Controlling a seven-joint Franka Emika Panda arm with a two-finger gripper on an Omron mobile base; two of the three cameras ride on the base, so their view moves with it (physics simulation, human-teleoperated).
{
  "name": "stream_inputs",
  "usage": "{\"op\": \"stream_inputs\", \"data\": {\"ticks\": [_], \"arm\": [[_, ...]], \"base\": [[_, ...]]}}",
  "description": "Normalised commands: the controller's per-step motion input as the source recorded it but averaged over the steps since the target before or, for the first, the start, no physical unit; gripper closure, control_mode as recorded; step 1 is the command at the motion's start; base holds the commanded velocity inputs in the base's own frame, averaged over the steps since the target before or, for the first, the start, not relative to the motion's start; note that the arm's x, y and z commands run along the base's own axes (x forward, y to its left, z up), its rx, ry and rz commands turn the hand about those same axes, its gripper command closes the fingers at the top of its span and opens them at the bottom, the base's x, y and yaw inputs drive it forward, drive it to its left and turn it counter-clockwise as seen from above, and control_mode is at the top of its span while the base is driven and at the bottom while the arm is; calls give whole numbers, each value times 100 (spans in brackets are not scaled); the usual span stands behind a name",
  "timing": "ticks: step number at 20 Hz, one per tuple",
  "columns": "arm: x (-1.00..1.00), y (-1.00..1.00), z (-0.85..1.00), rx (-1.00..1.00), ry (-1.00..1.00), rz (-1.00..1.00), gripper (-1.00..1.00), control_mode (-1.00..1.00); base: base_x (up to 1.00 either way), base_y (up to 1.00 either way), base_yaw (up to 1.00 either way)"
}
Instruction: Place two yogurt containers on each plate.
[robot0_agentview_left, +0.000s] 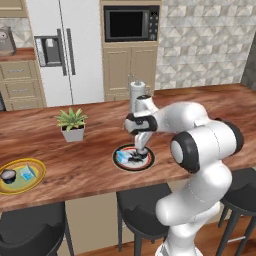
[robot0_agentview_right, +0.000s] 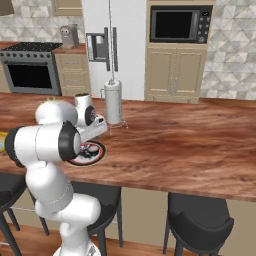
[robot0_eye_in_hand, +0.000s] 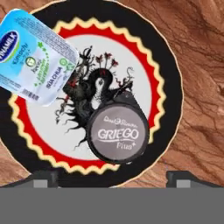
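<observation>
So the gripper (robot0_agentview_left: 137, 156) is hanging right over the dark-rimmed plate (robot0_eye_in_hand: 168, 78) on the wooden counter (robot0_agentview_left: 200, 107), near its front edge. In the hand view the 2 fingertips (robot0_eye_in_hand: 43, 178) sit far apart at the bottom, 1 at each side, with nothing between them and nothing pinched. Wide open, not touching either cup as far as I can see.

Just ahead of the fingers, roughly centred between them, is the round dark yogurt cup (robot0_eye_in_hand: 117, 133) with the grey "Griego" lid, standing on the plate's white centre over the black ink-style drawing. Further ahead and off toward the left fingertip is the light blue squarish yogurt cup (robot0_eye_in_hand: 33, 57), lying across the plate's red and black rim so a corner hangs past the edge.

Well off to the left along the counter is the yellow-rimmed plate (robot0_agentview_left: 37, 181) with another blue cup (robot0_agentview_left: 26, 173) and another dark round cup (robot0_agentview_left: 8, 175) on it. A potted green plant (robot0_agentview_left: 72, 124) stands between the 2 plates, further back. Behind the gripper there's a tall pale canister-looking thing (robot0_agentview_right: 113, 101), hard to say what exactly from here. Black stools (robot0_agentview_left: 32, 227) are tucked under the counter's front edge. The round dark cup stands between the fingers and the plate.
</observation>
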Motion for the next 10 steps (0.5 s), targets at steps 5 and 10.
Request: {"op": "stream_inputs", "data": {"ticks": [5,10], "arm": [[-66,-14,82,7,-21,-4,-100,-100],[-91,-38,38,2,-7,-21,-100,-100]], "base": [[0,0,0],[0,0,0]]}}
